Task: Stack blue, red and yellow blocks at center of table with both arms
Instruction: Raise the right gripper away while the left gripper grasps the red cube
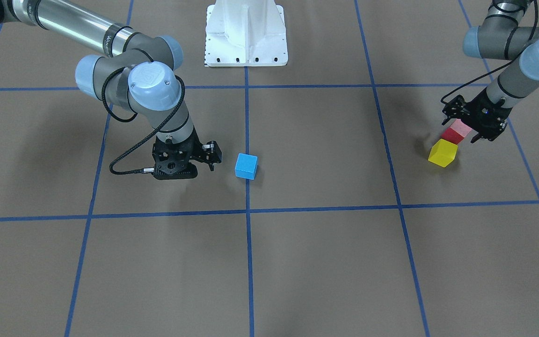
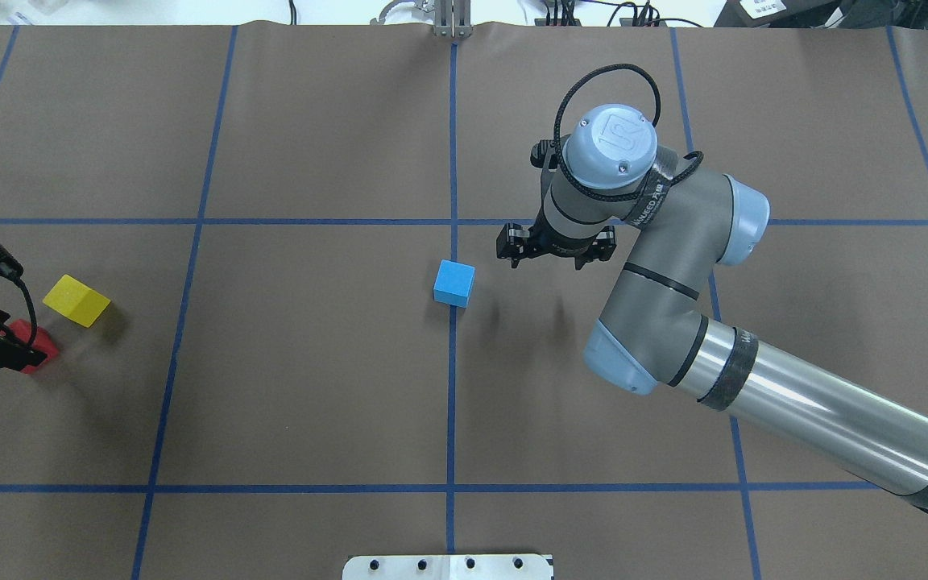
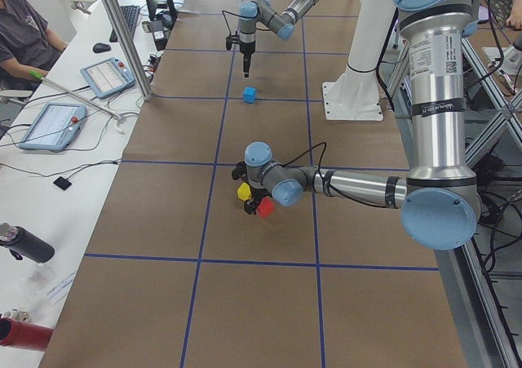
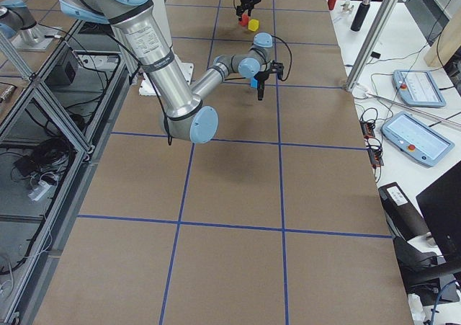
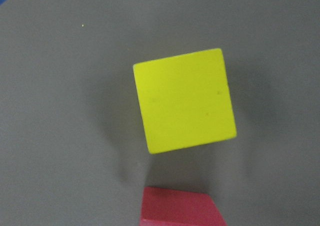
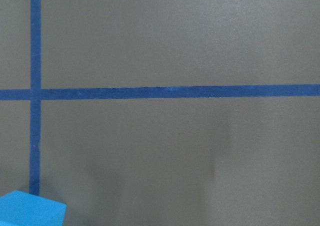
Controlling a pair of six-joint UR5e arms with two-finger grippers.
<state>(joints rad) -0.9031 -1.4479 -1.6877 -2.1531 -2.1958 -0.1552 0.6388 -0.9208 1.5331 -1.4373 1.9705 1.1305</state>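
Judging by how things lie, I am on the second layer: the blue block (image 1: 246,166) sits alone at the table's centre, on the middle tape line (image 2: 452,145), with nothing on it. The red block (image 1: 454,135) and the yellow block (image 1: 442,153) lie far out at my left end. My left gripper (image 1: 462,130) hangs low over the red block with a finger on either side of it; they do not pinch it yet. My right gripper (image 2: 556,251) hovers empty just right of the blue block, apart from it, and its fingers are spread.

The next move, as I read it, calls for a sure pinch on the red block without nudging the yellow one. Then comes a lift and a long carry to the centre, with my right arm drawn clear.

The front-facing view shows my fingers straddling the red block but makes red and yellow look joined. My left wrist view shows no fingers, yet it shows a clear strip of table between the two. My right wrist view catches only a corner of the blue block, where the overhead view places it whole on the line
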